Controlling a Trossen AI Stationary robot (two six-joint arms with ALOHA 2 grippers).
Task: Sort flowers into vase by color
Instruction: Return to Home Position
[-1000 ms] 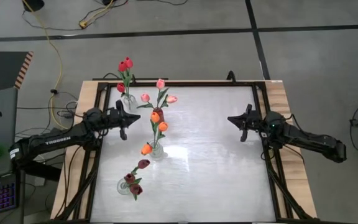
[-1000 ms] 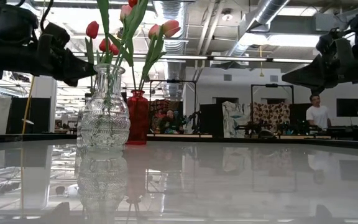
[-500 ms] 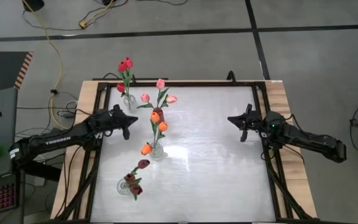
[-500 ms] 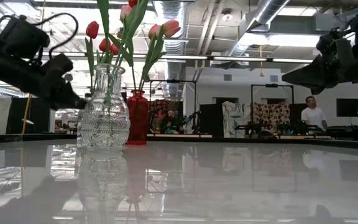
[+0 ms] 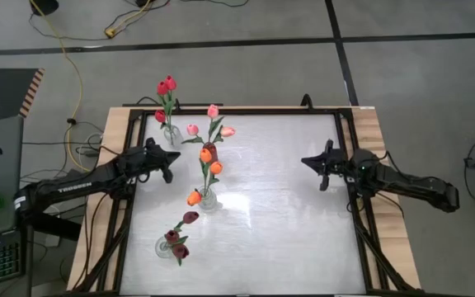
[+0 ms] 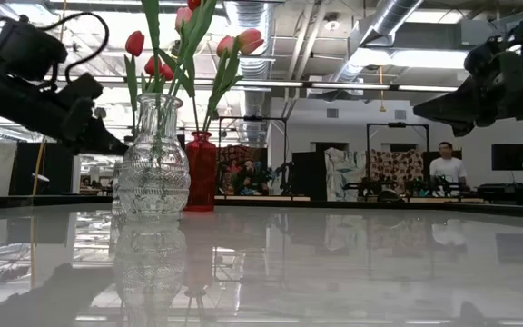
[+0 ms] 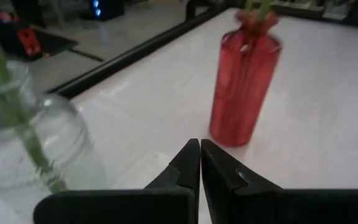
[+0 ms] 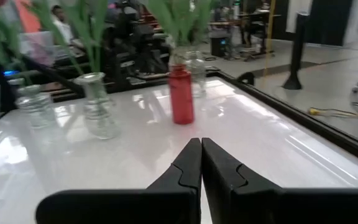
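Note:
Four vases stand on the white table's left half. Red tulips (image 5: 166, 86) sit in a clear vase (image 5: 171, 136) at the far left corner. Pink tulips (image 5: 213, 124) stand in a red vase (image 7: 243, 81). Orange tulips (image 5: 209, 162) fill a clear vase (image 5: 208, 200). Dark maroon tulips (image 5: 180, 241) are in a clear vase (image 5: 164, 247) near the front. My left gripper (image 5: 169, 170) hovers shut beside the red tulips' vase, tilted down, holding nothing. My right gripper (image 5: 306, 160) hovers shut and level at the table's right side, also holding nothing.
A black frame (image 5: 237, 110) runs round the table top. The table's right half (image 5: 287, 214) holds no objects. In the low view a clear ribbed vase (image 6: 151, 163) stands in front of the red vase (image 6: 201, 171). A person (image 6: 445, 166) stands in the room far behind.
My left gripper has tipped from level to slanting downward and sunk a little beside the vases, staying shut. The flowers and vases have kept their places.

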